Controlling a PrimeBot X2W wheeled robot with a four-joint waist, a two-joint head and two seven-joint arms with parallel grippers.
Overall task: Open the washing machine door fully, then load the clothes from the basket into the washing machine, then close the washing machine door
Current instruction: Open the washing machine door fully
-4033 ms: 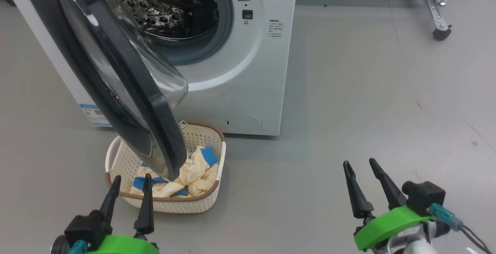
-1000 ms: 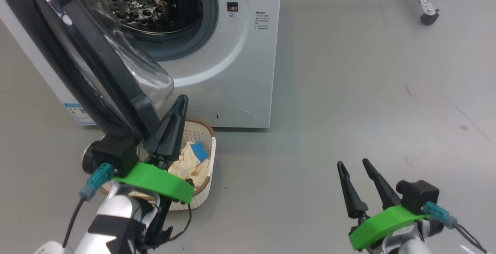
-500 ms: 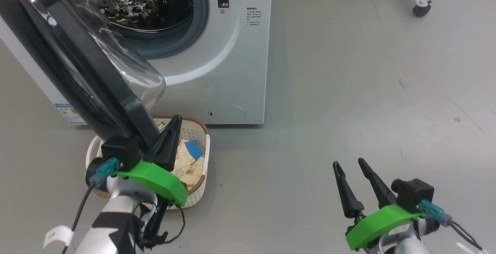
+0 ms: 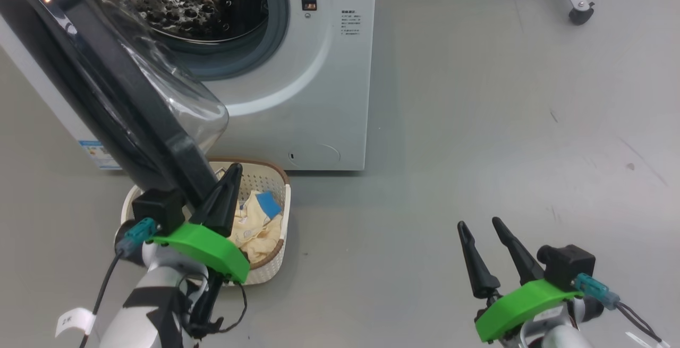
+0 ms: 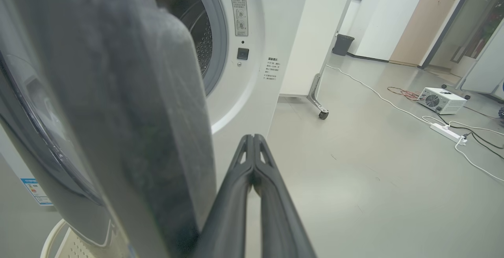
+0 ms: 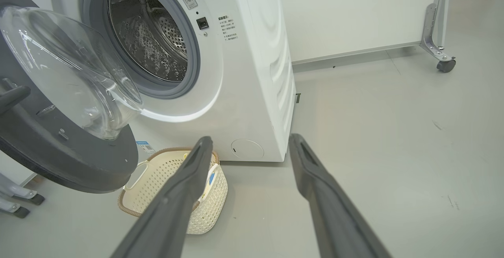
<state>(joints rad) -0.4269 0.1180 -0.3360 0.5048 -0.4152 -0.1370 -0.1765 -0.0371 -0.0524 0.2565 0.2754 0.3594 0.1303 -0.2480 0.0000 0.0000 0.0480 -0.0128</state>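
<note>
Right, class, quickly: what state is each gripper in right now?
Left gripper: closed, fingers pressed together, holding nothing, beside the washing machine door rim.
Right gripper: open, empty.

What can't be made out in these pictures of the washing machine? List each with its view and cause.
- Head view: much of the clothes and basket, hidden behind the washing machine door and left end effector.
- Head view: the printed label on the washing machine, too small to read.
- Left wrist view: whether that end effector touches the door, whose rim is blurred.
</note>
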